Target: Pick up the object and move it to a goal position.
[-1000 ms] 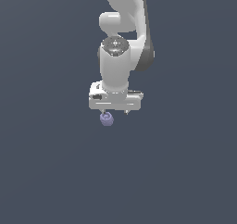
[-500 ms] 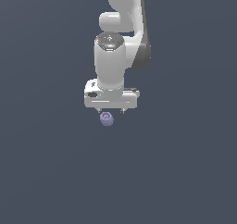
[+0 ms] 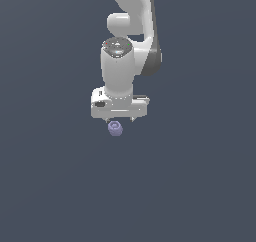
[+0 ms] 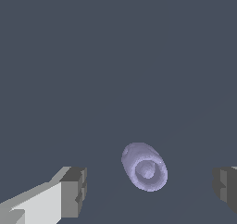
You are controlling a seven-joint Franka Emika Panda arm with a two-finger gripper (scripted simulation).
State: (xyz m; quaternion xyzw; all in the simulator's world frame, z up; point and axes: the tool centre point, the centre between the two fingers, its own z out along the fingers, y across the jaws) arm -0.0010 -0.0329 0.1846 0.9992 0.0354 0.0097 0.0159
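Gripper (image 4: 148, 188): it is standing wide apart, its two grey fingertips (image 4: 74, 191) spread with a broad gap between them and nothing clamped.
Object (image 4: 144, 166): the small pale purple knob is lying in that gap, touching neither fingertip, and sitting roughly midway between the far-side tip and the one on the white finger; its ringed end is facing the wrist camera.
Object from outside: in the exterior view the object (image 3: 115, 128) is showing just under the gripper (image 3: 119, 119), peeking out below the white hand body.
Hand body (image 3: 119, 106): it is hanging straight over the object, pointing down.
Arm (image 3: 130, 16): it is rising from the hand body up and out of the exterior view.
Ground (image 3: 200, 186): a plain dark grey-blue surface is spreading all around the object.
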